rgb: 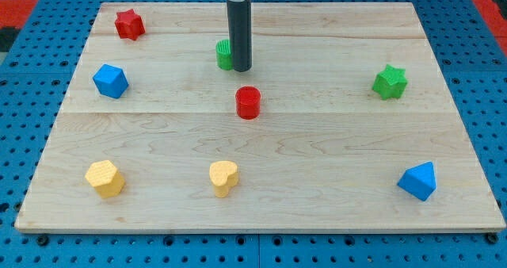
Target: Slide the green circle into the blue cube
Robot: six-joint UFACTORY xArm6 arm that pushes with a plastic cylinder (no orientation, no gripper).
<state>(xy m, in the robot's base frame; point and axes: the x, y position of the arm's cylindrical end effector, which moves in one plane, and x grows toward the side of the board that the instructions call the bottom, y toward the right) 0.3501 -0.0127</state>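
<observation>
My tip (241,68) is down on the bench (333,149), upper middle of the frame, pressed against the right side of the green circle (223,55). No hand here, just a bare rod, so nothing is held. I'd say I'm on that side because the blue cube (110,81) sits well off toward the left edge, slightly lower, so a leftward shove suits. The red cylinder (248,102) is just below me, clear of that line. No writing or labels visible anywhere.
</observation>
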